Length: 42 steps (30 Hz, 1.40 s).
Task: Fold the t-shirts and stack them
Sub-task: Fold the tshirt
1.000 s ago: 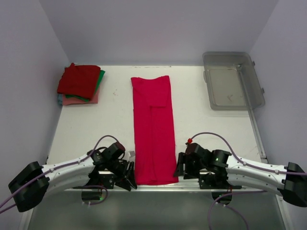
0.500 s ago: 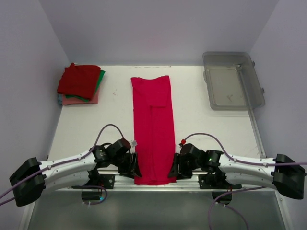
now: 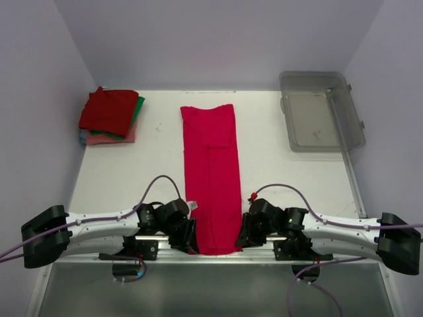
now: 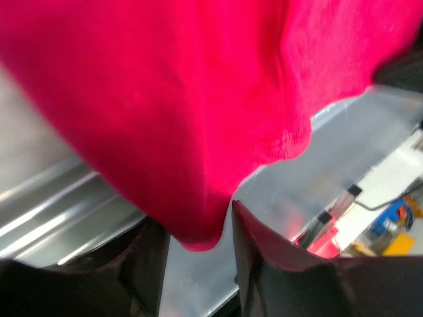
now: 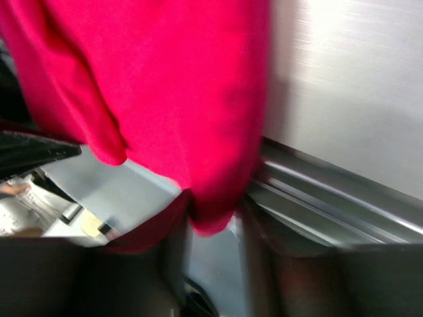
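Note:
A bright crimson-pink t-shirt (image 3: 211, 172) lies folded into a long strip down the middle of the table, its near end over the front edge. My left gripper (image 3: 192, 236) is at its near left corner and my right gripper (image 3: 242, 232) at its near right corner. In the left wrist view the hem corner (image 4: 198, 231) hangs between the open jaws of the left gripper (image 4: 198, 221), with a gap on the right side. In the right wrist view the shirt's corner (image 5: 211, 221) dips between the right gripper's (image 5: 213, 211) open jaws. Folded dark red, green and salmon t-shirts (image 3: 109, 115) are stacked at the far left.
A clear grey plastic bin (image 3: 320, 112) stands at the far right corner. The metal rail of the table's front edge (image 4: 59, 205) (image 5: 330, 191) runs just under both grippers. Purple walls close in the table on three sides.
Both arms have shifted slightly inward at the shirt's near corners. The right jaws have narrowed around the cloth; the left jaws barely changed.

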Motion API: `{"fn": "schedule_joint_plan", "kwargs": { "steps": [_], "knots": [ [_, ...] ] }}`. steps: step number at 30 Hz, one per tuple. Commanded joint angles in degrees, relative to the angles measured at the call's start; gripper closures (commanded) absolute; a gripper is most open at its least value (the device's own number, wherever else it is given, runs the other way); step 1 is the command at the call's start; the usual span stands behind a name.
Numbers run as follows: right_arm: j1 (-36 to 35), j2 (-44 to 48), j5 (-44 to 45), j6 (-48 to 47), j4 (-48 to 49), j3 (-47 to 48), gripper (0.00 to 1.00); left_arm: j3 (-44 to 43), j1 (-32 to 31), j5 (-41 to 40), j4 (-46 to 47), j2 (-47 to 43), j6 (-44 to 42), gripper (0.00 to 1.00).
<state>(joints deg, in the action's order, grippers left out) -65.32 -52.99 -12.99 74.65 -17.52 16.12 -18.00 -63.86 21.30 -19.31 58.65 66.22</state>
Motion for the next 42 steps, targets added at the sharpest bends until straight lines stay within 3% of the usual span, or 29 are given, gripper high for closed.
{"fn": "schedule_joint_plan", "kwargs": {
  "steps": [1, 2, 3, 4, 5, 9, 13, 20, 26, 31, 35, 40, 42],
  "knots": [
    [-0.42, -0.27, 1.57, 0.41, -3.84, -1.71, 0.69, 2.62, -4.08, -1.0, 1.12, 2.69, 2.6, 0.57],
    [-0.51, -0.36, 1.31, 0.41, -3.58, -1.88, 0.79, 2.71, -4.43, -1.08, 1.12, 2.78, 2.78, 0.61],
    [-0.51, -0.36, 1.3, 0.49, -3.49, -1.97, 0.94, 2.79, -4.87, -1.61, 0.68, 2.26, 2.95, 0.77],
    [-0.42, -0.18, 1.39, 0.41, -3.66, -1.88, 1.0, 2.62, -4.96, -1.96, 0.24, 1.47, 2.87, 0.9],
    [-0.42, 0.43, 1.91, 0.23, -4.01, -1.62, 1.0, 2.36, -5.05, -2.66, -0.54, 0.51, 2.95, 1.0],
    [-0.42, 3.32, 4.37, -1.78, -6.91, 1.36, 1.0, -0.1, -5.14, -9.5, -8.96, -6.51, 2.95, 1.0],
    [-0.42, 4.39, 7.54, -4.16, -9.02, 4.44, 1.0, -3.26, -5.14, -14.35, -10.31, -9.52, 2.34, 1.0],
    [-0.42, -0.7, 12.81, -9.86, -8.67, 11.81, 1.0, -9.94, -5.14, -21.03, -10.39, -3.38, -2.05, 0.96],
    [0.01, -3.87, 24.66, -15.84, -12.98, 19.9, 1.0, -17.15, -5.05, -37.43, -18.3, -1.44, -5.56, 0.96],
    [2.65, -7.65, 30.48, -20.07, -13.68, 24.22, 1.0, -21.28, -5.05, -48.79, -19.1, -0.39, -7.59, 0.94],
    [7.2, -10.2, 33.38, -24.62, -12.37, 26.77, 1.0, -22.52, -4.79, -57.84, -18.93, 1.46, -7.85, 0.85],
    [13.37, -13.89, 33.82, -29.03, -8.24, 28.0, 1.0, -22.26, -2.6, -64.18, -16.64, 3.66, -10.57, 0.83],
    [13.9, -15.64, 34.79, -30.97, -6.66, 29.32, 1.0, -19.99, -0.31, -64.54, -10.51, 3.4, -13.64, 0.81]
  ]
}}
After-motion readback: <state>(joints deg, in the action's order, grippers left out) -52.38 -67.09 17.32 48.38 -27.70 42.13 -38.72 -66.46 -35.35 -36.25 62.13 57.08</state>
